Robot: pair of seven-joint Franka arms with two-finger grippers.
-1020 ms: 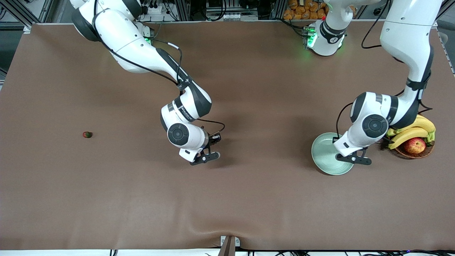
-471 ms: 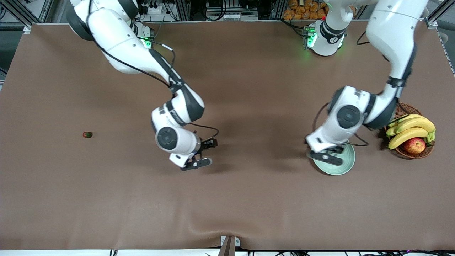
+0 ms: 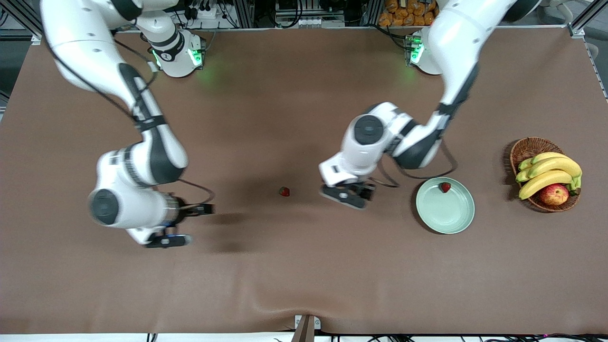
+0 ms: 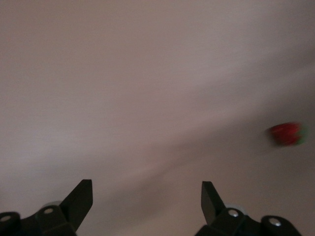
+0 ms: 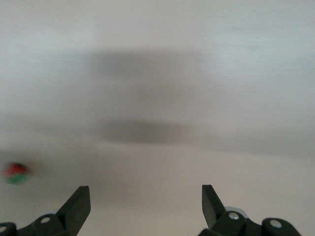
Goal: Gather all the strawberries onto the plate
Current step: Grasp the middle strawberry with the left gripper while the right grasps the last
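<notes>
From the high front camera, one strawberry (image 3: 445, 187) already lies in the mint-green plate (image 3: 446, 218), close to the rim on the side toward the robots' bases. A second strawberry (image 3: 284, 191) sits on the bare brown table (image 3: 304, 275), between the two grippers and well apart from the plate. The left gripper (image 3: 346, 196) hangs over the table between that loose berry and the plate, carrying nothing, placed as if to take the berry next. The right gripper (image 3: 164, 240) is over the table toward the right arm's end, also empty. No third berry shows in this view; the right arm's wrist may cover it. A wicker basket (image 3: 527, 148) with bananas (image 3: 548, 171) and an apple (image 3: 553, 194) stands at the left arm's end of the table, just beside the plate and no part of the job.

In the left wrist view, the two dark fingertips (image 4: 81, 196) are spread wide with nothing between them, over plain table. A blurred red berry with a green top lies off to one side, apparently the loose strawberry between the arms.

In the right wrist view, the fingertips (image 5: 78, 199) are likewise parted and empty. A smeared red-and-green spot (image 5: 15, 173) at the frame's edge is probably the same loose strawberry, though the blur leaves that unsure. By these frames one berry of three is home, and each open hand seems headed for its own.
</notes>
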